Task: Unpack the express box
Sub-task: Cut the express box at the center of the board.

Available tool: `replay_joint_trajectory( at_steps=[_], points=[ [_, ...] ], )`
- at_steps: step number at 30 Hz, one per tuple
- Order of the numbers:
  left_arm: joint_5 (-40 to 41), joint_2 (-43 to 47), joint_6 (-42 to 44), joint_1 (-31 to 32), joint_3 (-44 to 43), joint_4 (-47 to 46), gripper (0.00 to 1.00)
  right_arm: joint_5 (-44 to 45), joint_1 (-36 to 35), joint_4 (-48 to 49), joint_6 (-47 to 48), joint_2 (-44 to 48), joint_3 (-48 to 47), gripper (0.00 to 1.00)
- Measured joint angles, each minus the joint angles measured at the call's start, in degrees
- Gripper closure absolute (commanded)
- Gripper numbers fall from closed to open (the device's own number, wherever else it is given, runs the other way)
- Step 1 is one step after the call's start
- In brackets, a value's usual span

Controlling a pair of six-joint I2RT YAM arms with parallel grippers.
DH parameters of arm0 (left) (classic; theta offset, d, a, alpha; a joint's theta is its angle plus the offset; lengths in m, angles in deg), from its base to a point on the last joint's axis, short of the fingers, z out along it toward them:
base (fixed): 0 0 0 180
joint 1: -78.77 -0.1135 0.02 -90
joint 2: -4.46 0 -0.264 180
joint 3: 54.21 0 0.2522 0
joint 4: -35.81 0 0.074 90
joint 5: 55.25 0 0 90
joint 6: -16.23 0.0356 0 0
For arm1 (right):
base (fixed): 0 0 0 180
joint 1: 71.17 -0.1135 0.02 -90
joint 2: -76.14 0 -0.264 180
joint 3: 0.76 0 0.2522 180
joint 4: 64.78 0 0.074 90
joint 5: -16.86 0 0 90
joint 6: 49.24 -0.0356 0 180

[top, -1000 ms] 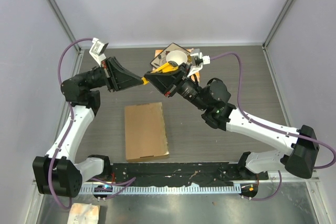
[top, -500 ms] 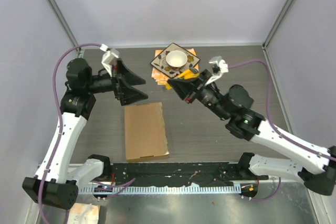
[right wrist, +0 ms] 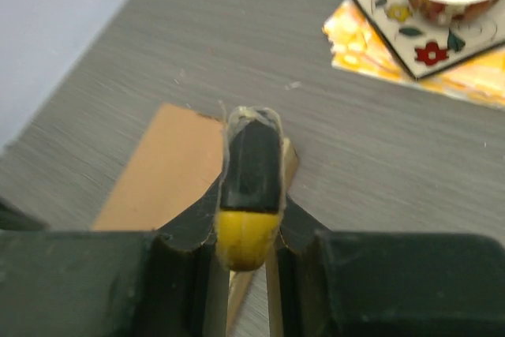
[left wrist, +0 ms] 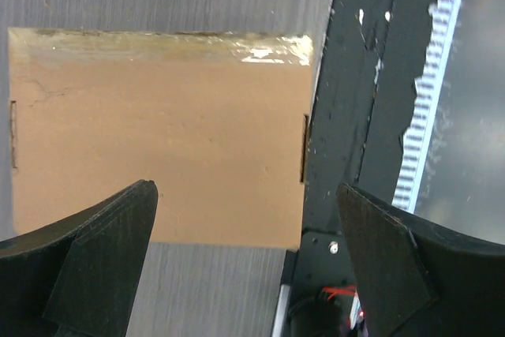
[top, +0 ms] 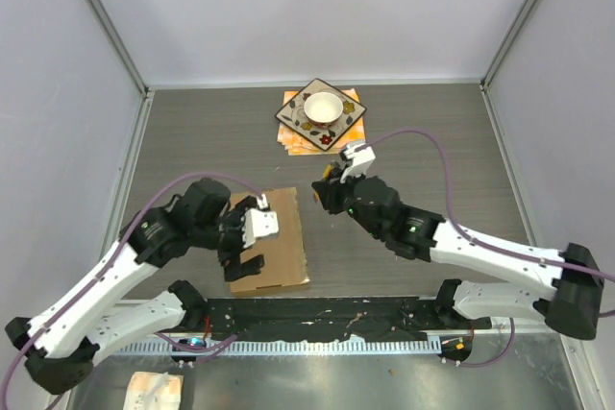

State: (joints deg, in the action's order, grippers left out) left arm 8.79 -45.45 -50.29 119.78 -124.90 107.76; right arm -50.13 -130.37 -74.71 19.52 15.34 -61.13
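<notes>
The express box (top: 267, 237) is a flat brown cardboard box lying shut on the table, left of the middle. My left gripper (top: 245, 240) hangs open over its near end; in the left wrist view the box (left wrist: 158, 132) lies beyond the wide-apart fingers of that gripper (left wrist: 245, 195), which has nothing in it. My right gripper (top: 327, 189) hovers just right of the box's far corner, shut on a yellow and black tool (right wrist: 251, 187). In the right wrist view the tool's black tip points at the box (right wrist: 158, 171).
A patterned square plate (top: 300, 118) with a white bowl (top: 323, 106) sits on an orange mat at the back middle, and the plate (right wrist: 410, 33) also shows in the right wrist view. A black strip (top: 336, 314) runs along the table's near edge.
Both arms have come down from raised poses. The left gripper opened and dropped over the box's near end. The right gripper came down toward the box's far corner, still gripping the tool.
</notes>
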Motion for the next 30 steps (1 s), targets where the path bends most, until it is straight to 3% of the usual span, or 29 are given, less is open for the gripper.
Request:
replay_joint_trajectory(
  at_steps=[7, 12, 17, 22, 30],
  points=[
    [5.81, 10.73, 4.26, 10.54, 3.08, 2.86, 0.0, 11.13, -6.36, 2.62, -0.31, -10.97, 0.0, 0.99],
    [8.41, 8.87, 5.01, 15.04, 9.62, 1.88, 0.0, 19.08, -10.88, 8.87, -0.11, -17.31, 0.11, 0.99],
    [13.33, 5.77, 4.9, 20.96, 11.45, -1.18, 0.0, 23.12, -10.88, 18.88, 0.61, -19.69, 2.99, 0.99],
    [16.92, 4.07, 2.84, 26.08, 14.78, -5.79, 0.0, 24.74, -10.75, 26.32, 2.8, -23.41, 4.09, 0.99],
    [18.58, 3.48, 0.9, 27.78, 20.74, -9.64, 0.0, 24.9, -8.94, 35.89, 4.9, -28.3, 4.9, 0.99]
  ],
)
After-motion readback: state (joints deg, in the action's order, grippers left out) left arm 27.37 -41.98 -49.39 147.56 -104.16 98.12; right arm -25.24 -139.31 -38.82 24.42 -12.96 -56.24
